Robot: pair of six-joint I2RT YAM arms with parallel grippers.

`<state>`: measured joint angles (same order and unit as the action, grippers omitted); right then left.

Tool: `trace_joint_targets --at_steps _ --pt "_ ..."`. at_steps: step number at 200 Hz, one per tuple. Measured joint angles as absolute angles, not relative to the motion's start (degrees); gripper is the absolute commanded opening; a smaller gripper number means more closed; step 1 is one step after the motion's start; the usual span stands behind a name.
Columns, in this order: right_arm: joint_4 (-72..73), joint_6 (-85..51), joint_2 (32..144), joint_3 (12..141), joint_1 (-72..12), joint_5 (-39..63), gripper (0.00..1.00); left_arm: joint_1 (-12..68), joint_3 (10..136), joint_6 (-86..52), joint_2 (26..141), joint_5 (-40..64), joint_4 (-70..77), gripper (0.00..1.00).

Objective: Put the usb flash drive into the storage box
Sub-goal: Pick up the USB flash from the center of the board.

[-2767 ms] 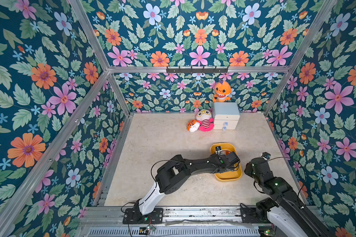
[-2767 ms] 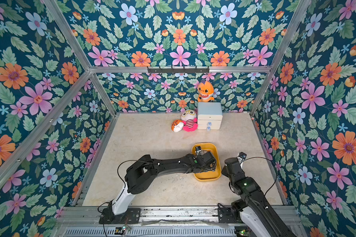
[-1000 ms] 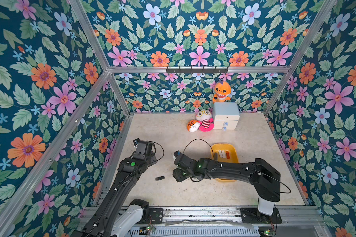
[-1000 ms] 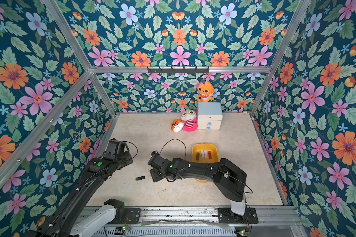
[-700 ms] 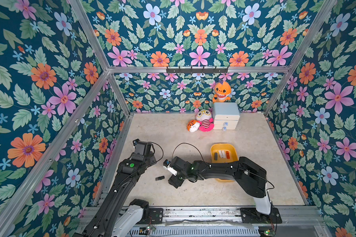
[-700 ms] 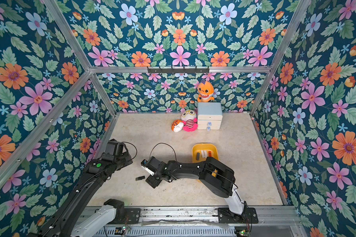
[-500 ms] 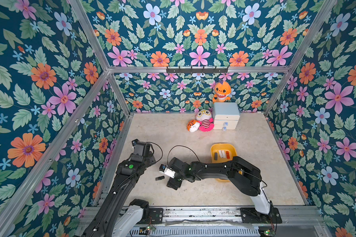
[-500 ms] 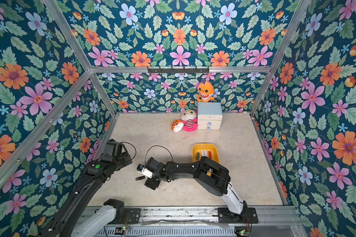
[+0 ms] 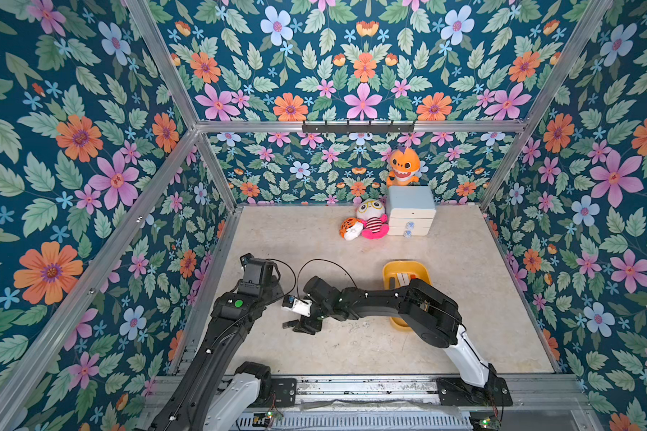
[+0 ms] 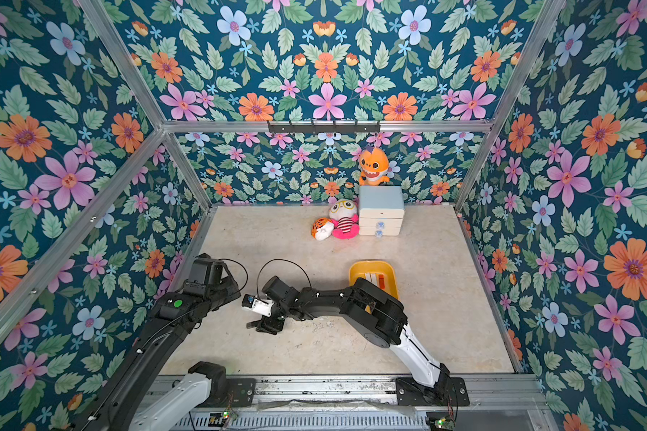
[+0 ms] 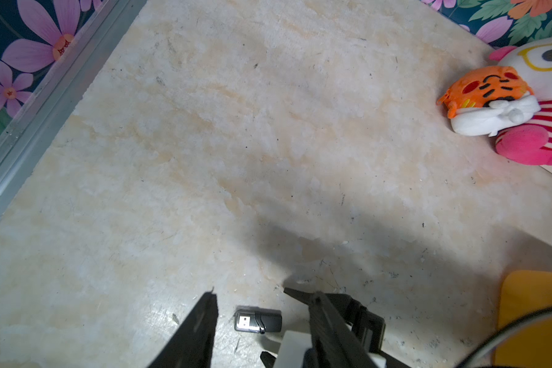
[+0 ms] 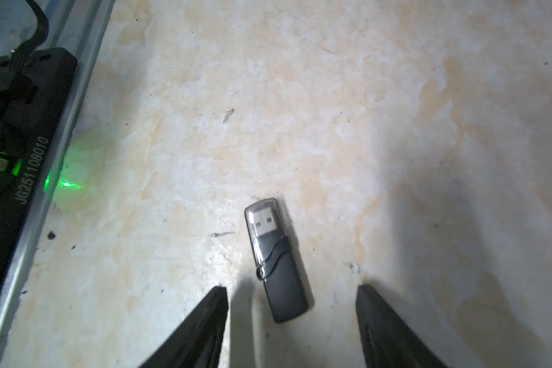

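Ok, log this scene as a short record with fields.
flash drive: lying flat on the table, not gripped
right hand: open, drive's rear end between its fingers
left hand: open, empty
storage box: yellow, apart from the drive, partly hidden by the right arm
task: drive not yet in box

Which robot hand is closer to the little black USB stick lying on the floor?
Right. The right hand is low over the small black plastic USB flash drive, open fingers either side of its end. The left hand hangs open farther off, not touching it.
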<state>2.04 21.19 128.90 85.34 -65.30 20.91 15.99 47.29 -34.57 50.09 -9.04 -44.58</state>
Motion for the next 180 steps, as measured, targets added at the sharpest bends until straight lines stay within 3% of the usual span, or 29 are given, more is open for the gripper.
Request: trace_joint_targets --at_steps 75,139,180 --pt "6.6 25.1 132.3 86.8 -65.2 22.8 0.49 16.0 47.2 -34.6 50.8 -8.8 -44.5 0.53" --pt "10.5 27.1 131.2 83.0 -65.1 22.5 0.26 16.0 47.0 -34.5 51.7 -7.8 -44.0 0.53" --pt "13.4 26.5 129.4 79.5 -65.2 22.3 0.19 16.0 46.9 -34.4 51.9 -7.6 -43.5 0.53"
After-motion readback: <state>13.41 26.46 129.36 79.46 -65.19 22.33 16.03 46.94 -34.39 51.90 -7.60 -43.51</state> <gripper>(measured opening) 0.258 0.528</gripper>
